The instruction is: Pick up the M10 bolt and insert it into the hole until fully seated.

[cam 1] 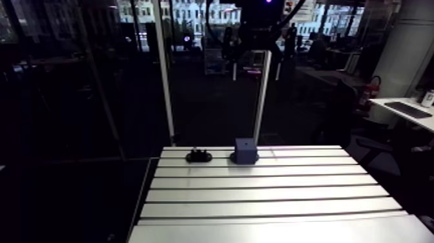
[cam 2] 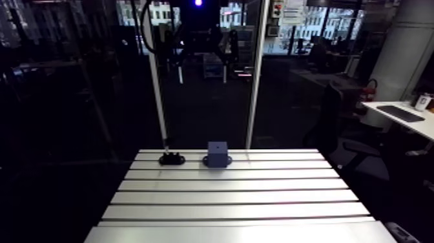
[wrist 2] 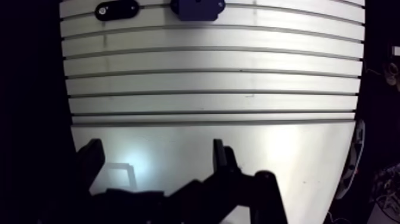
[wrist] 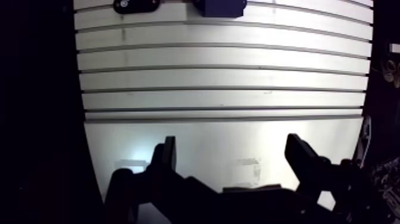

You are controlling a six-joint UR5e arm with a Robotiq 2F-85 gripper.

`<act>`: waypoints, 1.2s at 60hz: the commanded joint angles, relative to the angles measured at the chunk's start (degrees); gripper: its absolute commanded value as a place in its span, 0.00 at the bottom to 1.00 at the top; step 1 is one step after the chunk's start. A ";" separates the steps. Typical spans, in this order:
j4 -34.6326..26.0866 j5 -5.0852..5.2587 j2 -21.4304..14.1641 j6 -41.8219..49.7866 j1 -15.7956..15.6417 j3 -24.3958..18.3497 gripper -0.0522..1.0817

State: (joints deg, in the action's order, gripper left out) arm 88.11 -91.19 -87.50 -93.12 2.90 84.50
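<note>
Along the far edge of the slotted metal table (cam 1: 258, 194) sat a small black holder (cam 1: 199, 156) and, just beside it, a blue block (cam 1: 245, 150). The bolt (wrist 2: 103, 9) showed only as a pale spot in that holder. The gripper (wrist: 232, 143) hung over the smooth near strip, well apart from both, its fingers (wrist: 168, 156) spread wide and holding nothing.

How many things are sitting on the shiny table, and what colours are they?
Black: 1, the small black holder
Blue: 1, the blue block beside it
Total: 2
</note>
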 commanded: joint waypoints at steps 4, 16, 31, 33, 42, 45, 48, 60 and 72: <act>-0.44 0.00 1.85 0.00 -2.55 -2.99 0.05; -0.44 -0.09 1.85 -0.09 -2.46 -2.83 0.05; -0.35 0.09 1.85 -0.09 -2.55 -2.90 0.05; -0.35 0.09 1.85 -0.09 -2.55 -2.90 0.05; 0.06 -0.09 2.01 0.16 -2.79 -1.89 0.05; 0.63 -0.01 2.26 0.58 -3.21 -1.69 0.05; 2.22 0.00 2.93 0.70 -3.82 -1.43 0.05; 7.34 0.18 4.58 0.94 -5.04 -0.12 0.05; 13.34 0.01 7.63 2.75 -7.75 0.77 0.05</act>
State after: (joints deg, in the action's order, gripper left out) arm 95.67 -91.08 -82.64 -91.76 -2.47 84.30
